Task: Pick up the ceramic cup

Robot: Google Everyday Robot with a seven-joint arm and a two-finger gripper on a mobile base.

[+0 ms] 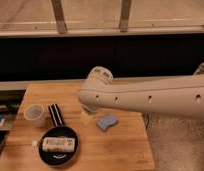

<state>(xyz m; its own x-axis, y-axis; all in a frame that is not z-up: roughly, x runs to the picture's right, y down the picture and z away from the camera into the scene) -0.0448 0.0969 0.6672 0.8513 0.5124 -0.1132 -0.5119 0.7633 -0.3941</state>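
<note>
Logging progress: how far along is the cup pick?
Nothing done: the ceramic cup stands untouched on the wooden table, beside the black pan. In hand: the arm hangs over the table; the gripper is open and empty. Left: reach, grasp, lift.

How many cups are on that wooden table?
1. The ceramic cup stands near the left edge of the table, behind the black pan. The robot's arm covers part of the table, so another could be hidden there. The gripper is in view.
</note>
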